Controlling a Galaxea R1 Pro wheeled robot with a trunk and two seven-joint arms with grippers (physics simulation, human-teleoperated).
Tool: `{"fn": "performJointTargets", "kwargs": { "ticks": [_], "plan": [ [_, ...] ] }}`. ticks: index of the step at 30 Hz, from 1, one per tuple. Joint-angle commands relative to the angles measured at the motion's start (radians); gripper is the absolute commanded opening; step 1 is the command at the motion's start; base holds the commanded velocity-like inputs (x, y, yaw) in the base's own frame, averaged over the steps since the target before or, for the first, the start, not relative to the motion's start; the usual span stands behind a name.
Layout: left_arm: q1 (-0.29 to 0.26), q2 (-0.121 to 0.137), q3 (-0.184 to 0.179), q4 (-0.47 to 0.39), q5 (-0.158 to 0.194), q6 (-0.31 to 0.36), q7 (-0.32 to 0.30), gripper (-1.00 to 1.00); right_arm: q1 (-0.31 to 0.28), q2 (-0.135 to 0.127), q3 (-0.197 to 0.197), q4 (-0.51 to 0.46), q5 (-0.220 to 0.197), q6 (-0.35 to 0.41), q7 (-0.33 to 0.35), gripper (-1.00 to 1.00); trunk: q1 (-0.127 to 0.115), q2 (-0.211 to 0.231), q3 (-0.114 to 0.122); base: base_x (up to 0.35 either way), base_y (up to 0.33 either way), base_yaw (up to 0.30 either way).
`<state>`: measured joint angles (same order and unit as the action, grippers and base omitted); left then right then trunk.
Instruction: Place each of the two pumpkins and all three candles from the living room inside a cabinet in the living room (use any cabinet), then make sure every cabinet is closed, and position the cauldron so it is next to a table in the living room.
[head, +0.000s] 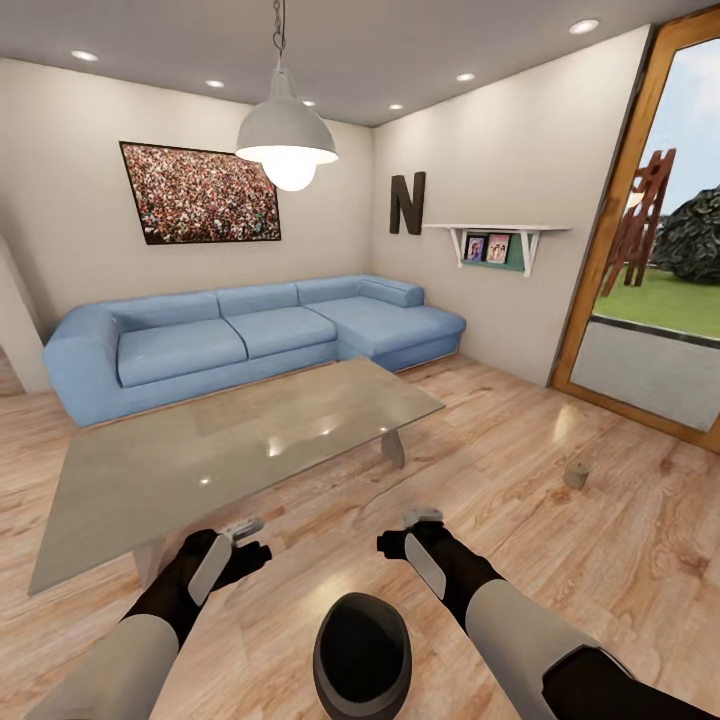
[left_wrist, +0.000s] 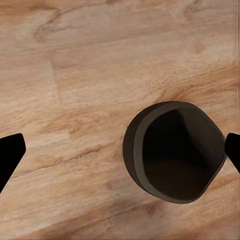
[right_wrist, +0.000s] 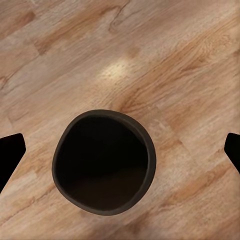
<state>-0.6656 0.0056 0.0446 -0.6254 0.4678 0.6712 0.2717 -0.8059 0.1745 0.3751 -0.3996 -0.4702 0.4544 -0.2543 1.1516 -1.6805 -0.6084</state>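
Empty black cauldron (head: 362, 655) at bottom centre on open floor (head: 560, 540); left gripper (head: 243, 541) and right gripper (head: 408, 530) both spread apart above it.

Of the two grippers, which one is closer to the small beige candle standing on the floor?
The right gripper: the candle stands on the wooden floor at the robot's right, while the left gripper hangs on the far side of the cauldron.

The left gripper (left_wrist: 120, 150) is hanging over the wooden floor (left_wrist: 75, 65) with its dark fingertips (left_wrist: 10, 152) spread wide apart. The cauldron (left_wrist: 172, 150) is sitting upright below it, nearer one fingertip, showing its wide mouth and dark interior.
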Motion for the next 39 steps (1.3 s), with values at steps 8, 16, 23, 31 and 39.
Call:
{"fn": "performJointTargets", "kwargs": {
  "ticks": [8,16,23,31,39],
  "plan": [
    [0.0,-0.037,-0.045,0.019,0.006,-0.003,0.008,1.0,-0.001,0.0,0.015,0.007,-0.008,0.006,-0.009,1.0,0.0,-0.001,-0.001,0.0,0.0,0.0],
    [0.0,-0.038,-0.059,0.139,0.003,-0.155,0.007,1.0,0.001,0.0,0.022,0.015,-0.019,0.003,-0.01,1.0,0.0,-0.001,-0.001,0.0,0.0,0.0],
    [0.0,-0.036,-0.113,0.195,0.002,-0.249,-0.107,1.0,0.006,0.0,0.022,0.02,-0.023,-0.055,-0.009,1.0,0.0,-0.001,-0.001,0.0,0.0,0.0],
    [0.0,-0.039,-0.115,0.203,0.001,-0.254,-0.149,1.0,0.006,0.0,0.023,0.112,-0.022,-0.048,-0.01,1.0,0.0,-0.001,-0.001,0.0,0.0,0.0],
    [0.0,-0.061,-0.116,0.236,-0.002,-0.252,-0.15,1.0,0.005,0.0,0.021,0.154,-0.024,-0.042,-0.009,1.0,0.0,-0.001,-0.001,0.0,0.0,0.0]
  ]
}}
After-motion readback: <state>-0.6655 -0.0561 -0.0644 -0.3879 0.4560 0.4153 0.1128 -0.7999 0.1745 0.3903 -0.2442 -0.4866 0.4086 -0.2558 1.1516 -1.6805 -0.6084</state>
